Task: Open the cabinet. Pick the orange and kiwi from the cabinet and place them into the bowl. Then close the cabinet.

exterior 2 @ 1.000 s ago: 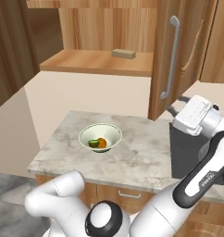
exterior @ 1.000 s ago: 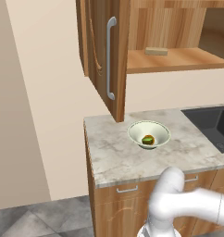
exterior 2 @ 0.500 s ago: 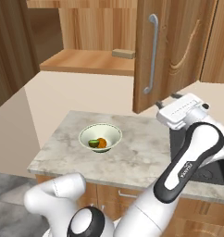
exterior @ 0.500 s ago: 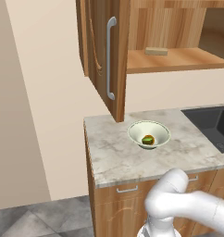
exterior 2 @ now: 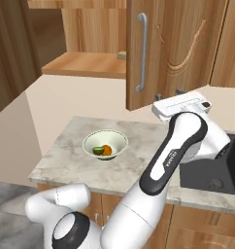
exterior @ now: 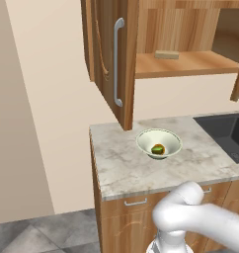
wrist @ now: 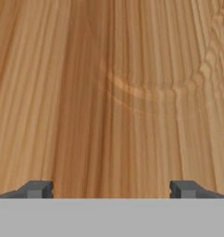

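Now the gripper stands wide and empty, close against the cabinet door's carved panel; the orange and kiwi lie touching in the bowl (mid-worktop, bare marble on every side); the other door overhangs the worktop's back edge.

Even, diffuse rendered light fills the kitchen, with no glare. No shadow falls under the cabinet shelf or across the back edge of the countertop. The hand view's wood grain looks slightly soft (low resolution).
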